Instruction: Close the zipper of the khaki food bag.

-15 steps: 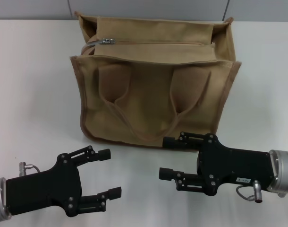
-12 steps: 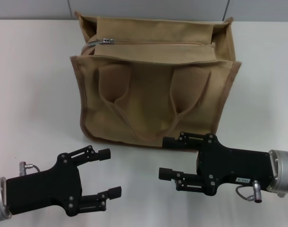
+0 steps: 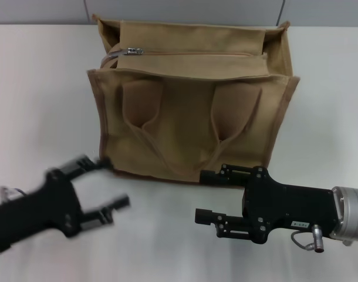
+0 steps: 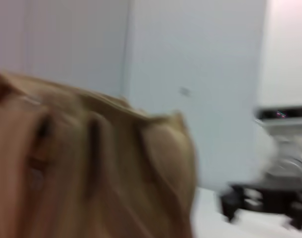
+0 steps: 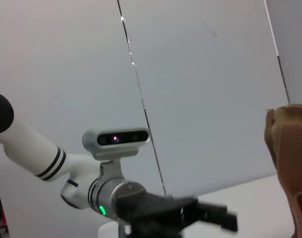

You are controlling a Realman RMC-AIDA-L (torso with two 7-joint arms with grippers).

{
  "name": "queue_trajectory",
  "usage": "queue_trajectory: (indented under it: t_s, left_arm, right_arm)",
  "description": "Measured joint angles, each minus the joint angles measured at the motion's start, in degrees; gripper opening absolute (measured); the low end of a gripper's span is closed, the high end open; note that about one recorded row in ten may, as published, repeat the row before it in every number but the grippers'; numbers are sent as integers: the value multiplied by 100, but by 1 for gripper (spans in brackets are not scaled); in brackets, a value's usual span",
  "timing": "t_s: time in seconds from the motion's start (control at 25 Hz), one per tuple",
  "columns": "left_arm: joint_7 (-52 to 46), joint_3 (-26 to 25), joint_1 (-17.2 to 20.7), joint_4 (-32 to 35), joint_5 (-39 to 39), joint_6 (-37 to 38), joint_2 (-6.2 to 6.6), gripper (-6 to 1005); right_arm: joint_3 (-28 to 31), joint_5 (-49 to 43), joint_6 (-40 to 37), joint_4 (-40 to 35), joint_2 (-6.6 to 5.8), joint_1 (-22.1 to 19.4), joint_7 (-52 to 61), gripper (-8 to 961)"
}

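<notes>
The bag [image 3: 193,100] is standing upright on the white tabletop [image 3: 38,88], toward the far middle of the head view, with one loop handle hanging down over the front face. The zipper [image 3: 191,54] is running along the bag's top from side to side; its silver pull [image 3: 131,51] is sitting at the end on the robot's left, and the tape beside it is lying flat and straight toward the right end. The left hand [image 3: 104,183] is hovering low over the tabletop near the bag's lower left front corner, fingers spread apart and holding nothing; its upper fingertip is lying just beside that corner, though contact cannot be judged because the hand is showing as a motion smear. The right hand [image 3: 205,195] is hovering in front of the bag's lower right portion, fingers pointing toward the robot's left, parted and empty, with the upper finger close under the bag's bottom edge. In the left wrist view the bag [image 4: 86,168] is filling the near field as a tan blur, and the right hand [image 4: 262,201] is showing farther off. In the right wrist view a corner of the bag [image 5: 292,163] is showing at one edge, with the left hand [image 5: 210,215] across from it, fingers apart.
</notes>
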Motion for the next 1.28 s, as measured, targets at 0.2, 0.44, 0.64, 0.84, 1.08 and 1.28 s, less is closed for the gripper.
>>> queue_trajectory:
  t_s: [0.2, 0.44, 0.64, 0.84, 1.08, 1.28]
  left_arm:
    - [148, -1803, 23, -540, -147, -158, 8, 841]
    - [11, -3219, -193, -770, -232, -626, 20, 841]
    - [-23, -2549, -669, -734, -43, -1094, 9, 842]
    - [17, -2046, -1179, -796, -30, -1557, -21, 842]
    - [51, -1989, -1364, -896, -303, -1419, -40, 841]
    - [376, -1989, -1402, -1130, -558, -1107, -53, 841]
  right_arm:
    - [-1, 5, 27, 159, 6, 0, -211, 679]
    - [-1, -8, 321, 470, 9, 0, -536, 679]
    - [0, -11, 375, 493, 10, -4, -538, 679]
    - [0, -19, 377, 512, 9, -10, -545, 679]
    - [0, -22, 377, 559, 9, -18, -583, 678]
    - [0, -22, 360, 616, 9, -14, -592, 678]
